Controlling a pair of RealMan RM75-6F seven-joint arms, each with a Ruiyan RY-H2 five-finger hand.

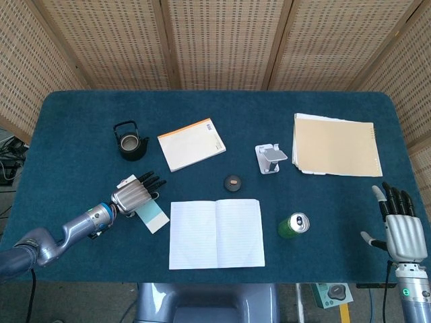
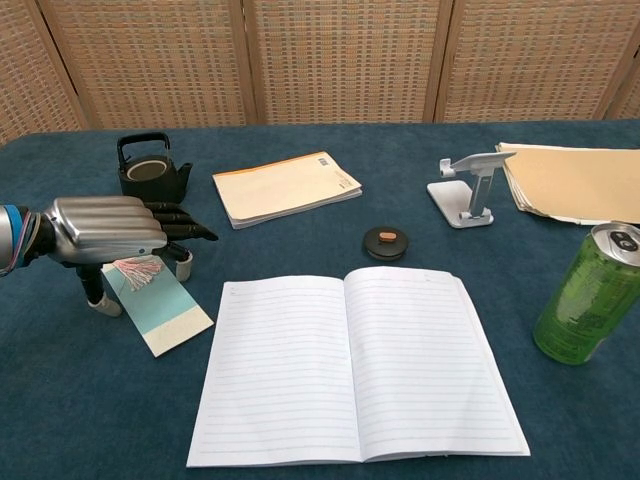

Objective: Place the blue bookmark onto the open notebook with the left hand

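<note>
My left hand [image 2: 105, 232] hovers palm-down over the tasselled top end of the bookmark [image 2: 160, 312], which lies flat on the table just left of the notebook [image 2: 350, 365]. Index finger bent down, other fingers straight, thumb down beside the card; can't tell if it's pinched yet. I'd pinch the near edge, lift cleanly, then carry right. Right hand [image 1: 403, 225] open, idle.

The tabletop [image 1: 81, 128] is a deep teal-blue felt. The bookmark [image 2: 165, 310] is pale blue with a cream end and a pink tassel. The open notebook [image 2: 350, 365] is white with thin grey lines, and the closed pad [image 2: 285, 187] is cream with an orange edge. There's a black teapot [image 2: 152, 170], a shiny green can [image 2: 585, 295] and tan folders [image 1: 337, 145]. Both hands are silver with black fingers [image 2: 185, 220].
</note>
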